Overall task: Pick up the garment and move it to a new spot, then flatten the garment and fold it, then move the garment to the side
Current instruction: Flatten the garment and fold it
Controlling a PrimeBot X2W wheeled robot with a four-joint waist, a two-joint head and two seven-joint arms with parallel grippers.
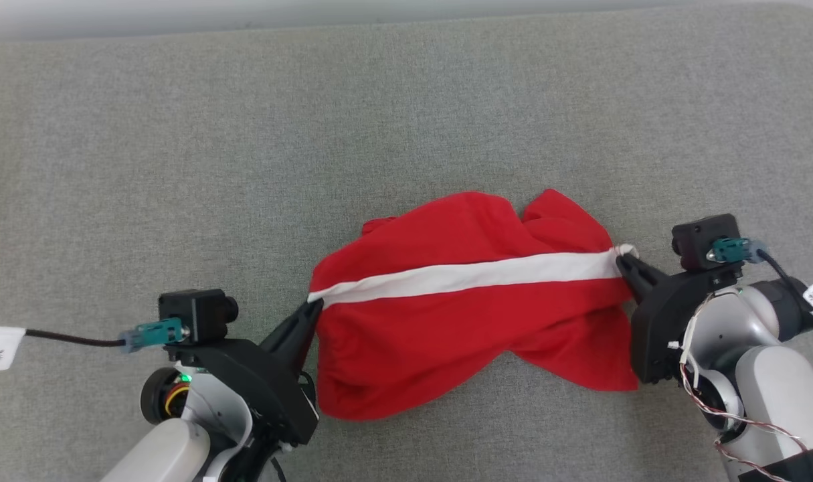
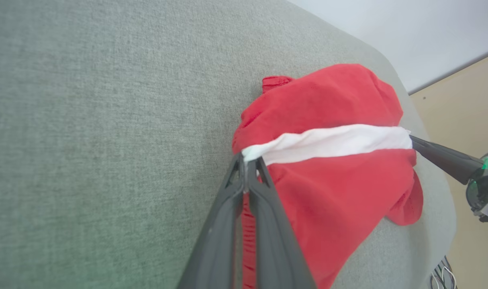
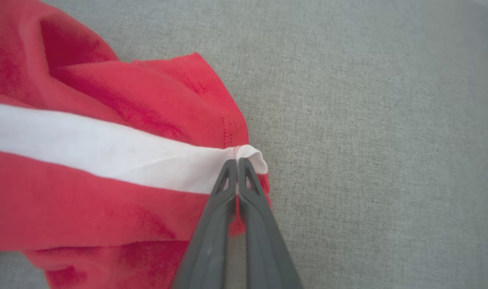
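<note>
- Two grippers work as a pair here. The left gripper (image 1: 314,306) is clamped on one end of the white band (image 1: 466,274), and the right gripper (image 1: 621,258) is clamped on the other end. Each has its dark fingers pressed together with only cloth between them.
- Because the two ends are held well apart, the band runs almost straight from one gripper to the other. I judge this to be the stretch that opens the garment out before it is laid flat.
- The fingers (image 3: 211,224) are long, matte and dark. They taper to thin tips with small triangular cut-outs, a shape suited to nipping a thin hem.
- The garment (image 1: 446,341) is soft red cloth with stitched hems. Around the taut band it sags in loose folds and bunches, so it is not flat yet.
- It sits on the near half of the counter (image 1: 379,120), toward the robot's right, with its lower folds resting on the surface. How much of the band is lifted clear I cannot tell.
- The counter is covered in grey woven fabric, finely grained, with a rounded corner. That weave probably drags a little on the cloth.
</note>
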